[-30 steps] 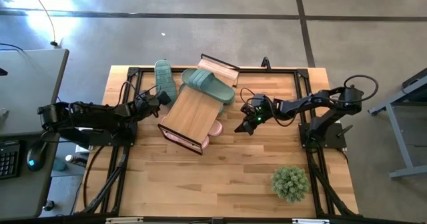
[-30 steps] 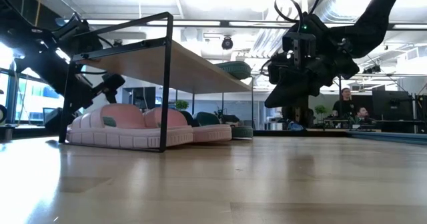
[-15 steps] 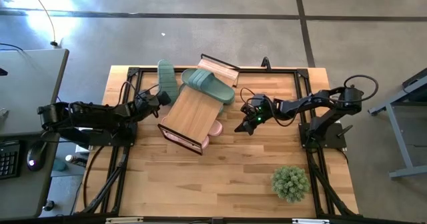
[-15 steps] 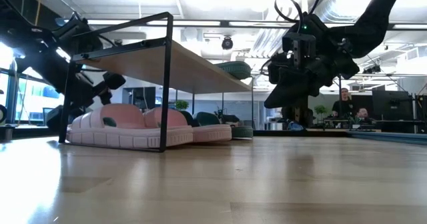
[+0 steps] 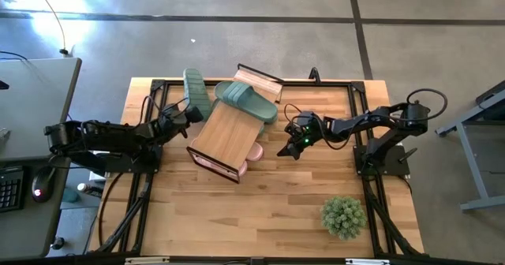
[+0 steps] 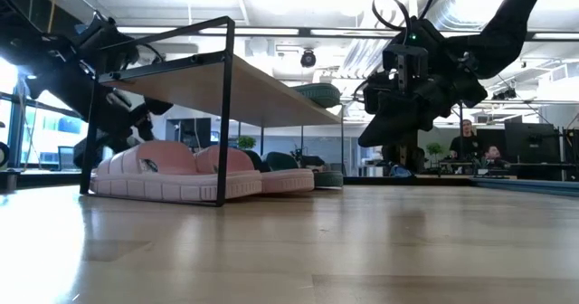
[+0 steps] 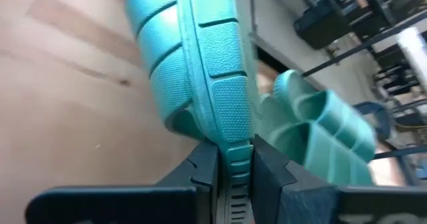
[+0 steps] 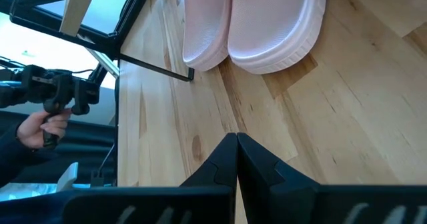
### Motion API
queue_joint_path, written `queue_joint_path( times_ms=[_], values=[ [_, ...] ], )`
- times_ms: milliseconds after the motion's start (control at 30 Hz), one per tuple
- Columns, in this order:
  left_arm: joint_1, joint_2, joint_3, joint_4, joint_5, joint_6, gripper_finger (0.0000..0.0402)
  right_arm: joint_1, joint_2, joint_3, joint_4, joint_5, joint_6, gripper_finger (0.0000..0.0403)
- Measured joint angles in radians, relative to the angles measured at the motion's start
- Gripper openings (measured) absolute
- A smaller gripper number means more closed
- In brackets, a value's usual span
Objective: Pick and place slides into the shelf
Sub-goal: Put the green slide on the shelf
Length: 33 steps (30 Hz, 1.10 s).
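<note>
- High view: left claw point(image 5: 192, 113) sits near the counter's point(image 5: 268, 210) far-left corner, fingers clamped on the edge of a green slide point(image 5: 195, 94) just beside the shelf point(image 5: 226, 136).
- Left wrist view: both fingers point(image 7: 203, 171) pinch that slide's point(image 7: 200, 57) sole rim, the ribbed tread showing.
- A second green slide point(image 5: 246, 99) lies on the shelf's plank top at its far end.
- Low view: the pink pair point(image 6: 181, 173) rests on the counter under the shelf's plank.
- Right claw point(image 5: 289, 149) hangs above the counter's middle, just beside the shelf, fingers together, gripping nothing.
- Potted plant point(image 5: 343, 215) stands near the counter's near-right corner.
- No readable brand, label or writing on any item.
</note>
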<state>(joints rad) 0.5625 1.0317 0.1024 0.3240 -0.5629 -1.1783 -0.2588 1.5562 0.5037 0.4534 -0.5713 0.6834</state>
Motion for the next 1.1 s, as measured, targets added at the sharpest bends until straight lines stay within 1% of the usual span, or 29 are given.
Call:
queue_joint_path(
  times_ms=[267, 433, 633, 833, 933, 1000, 1100],
  values=[
    [0.0, -0.023, -0.001, 0.123, -0.026, 0.086, 0.0036, 0.0, 0.0, 0.0, 0.0, 0.003, -0.002, 0.0],
    [0.0, -0.062, 0.0, 0.178, -0.069, 0.128, 0.0035, 0.0, 0.0, 0.0, 0.0, 0.004, -0.002, 0.0],
    [0.0, -0.125, 0.0, 0.251, -0.131, 0.229, 0.0035, 0.0, 0.0, 0.0, 0.0, 0.016, -0.003, 0.0],
    [0.0, -0.194, 0.001, 0.369, -0.172, 0.412, 0.0034, 0.0, 0.0, 0.0, 0.0, 0.03, -0.003, 0.0],
    [0.0, -0.227, 0.001, 0.436, -0.183, 0.543, 0.0034, 0.0, 0.0, 0.0, 0.0, 0.039, -0.003, 0.0],
    [0.0, -0.245, 0.001, 0.486, -0.182, 0.643, 0.0034, 0.0, 0.0, 0.0, 0.0, 0.04, -0.003, 0.0],
    [0.0, -0.266, 0.001, 0.56, -0.146, 0.792, 0.0034, 0.0, 0.0, 0.0, 0.0, 0.043, -0.003, 0.0]
  ],
)
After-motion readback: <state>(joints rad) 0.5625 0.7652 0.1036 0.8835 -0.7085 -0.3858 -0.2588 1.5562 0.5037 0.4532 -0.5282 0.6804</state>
